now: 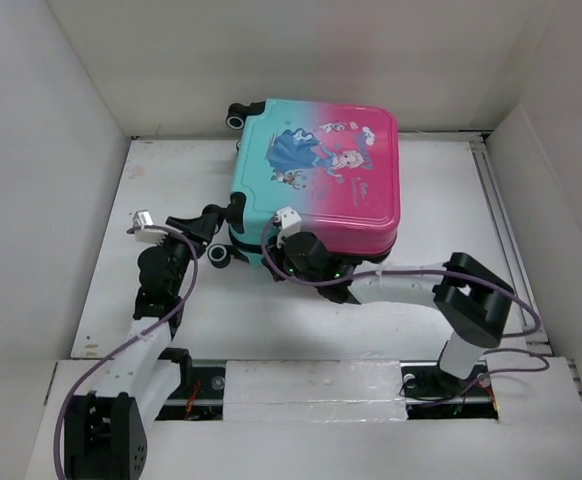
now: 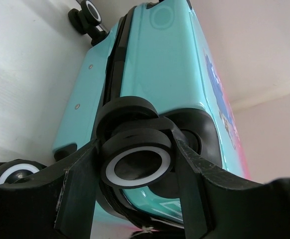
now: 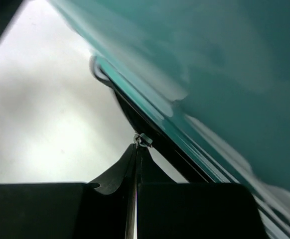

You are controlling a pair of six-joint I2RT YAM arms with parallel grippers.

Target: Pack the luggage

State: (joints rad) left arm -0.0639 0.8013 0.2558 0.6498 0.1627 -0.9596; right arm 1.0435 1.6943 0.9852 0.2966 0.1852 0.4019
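The luggage [image 1: 321,170] lies flat and closed on the white table [image 1: 441,200], teal on the left, pink on the right, printed side up. My left gripper [image 1: 226,215] is at its near-left corner. In the left wrist view this gripper [image 2: 136,144] is shut on a black-and-white wheel [image 2: 135,167], one finger pressed on each side. My right gripper [image 1: 274,265] sits under the front edge. Its jaws [image 3: 136,149] are shut on the small metal zipper pull [image 3: 143,140] of the black zipper trim, below the teal shell [image 3: 210,74].
White walls [image 1: 31,180] box the table in on the left, back and right. A second wheel [image 1: 218,257] rests on the table beside my left wrist, and another wheel [image 1: 236,118] sticks out at the back left. Purple cables [image 1: 411,270] trail from both arms.
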